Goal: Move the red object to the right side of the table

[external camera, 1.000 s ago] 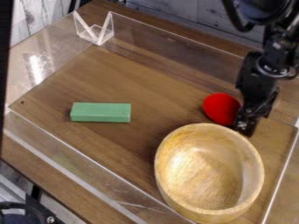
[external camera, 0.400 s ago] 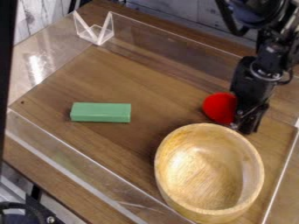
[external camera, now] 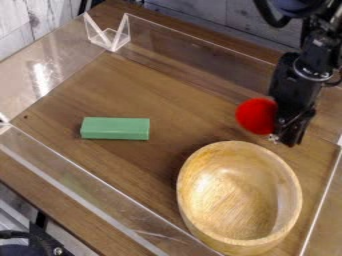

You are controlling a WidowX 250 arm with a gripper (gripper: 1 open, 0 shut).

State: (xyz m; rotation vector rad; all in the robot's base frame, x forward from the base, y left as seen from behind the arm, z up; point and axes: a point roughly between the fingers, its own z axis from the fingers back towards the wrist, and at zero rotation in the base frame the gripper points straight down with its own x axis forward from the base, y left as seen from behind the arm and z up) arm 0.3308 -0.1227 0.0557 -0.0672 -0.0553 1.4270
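The red object (external camera: pixel 255 116) is on the right part of the counter (external camera: pixel 147 90) as pictured, between the wooden bowl (external camera: pixel 241 198) and the dark arm (external camera: pixel 314 70) that reaches in from the upper right corner. Its right side meets the jaws (external camera: pixel 275 122), which are closed in on it and hide part of it; whether it is clear of the wood cannot be told. Against the earlier frames, the red object shows a little higher and more of its round face is visible, and the arm has shifted slightly with it. The bowl, near and below it in the picture, has not moved, nor has the green block (external camera: pixel 115 128), flat on the counter at left, well apart from both.

Clear acrylic walls (external camera: pixel 100 198) edge the counter; one runs along the lower left, close by the bowl, and another passes to the bowl's right. Bare wood lies between the block and the red object, and more stretches above them toward the far edge.
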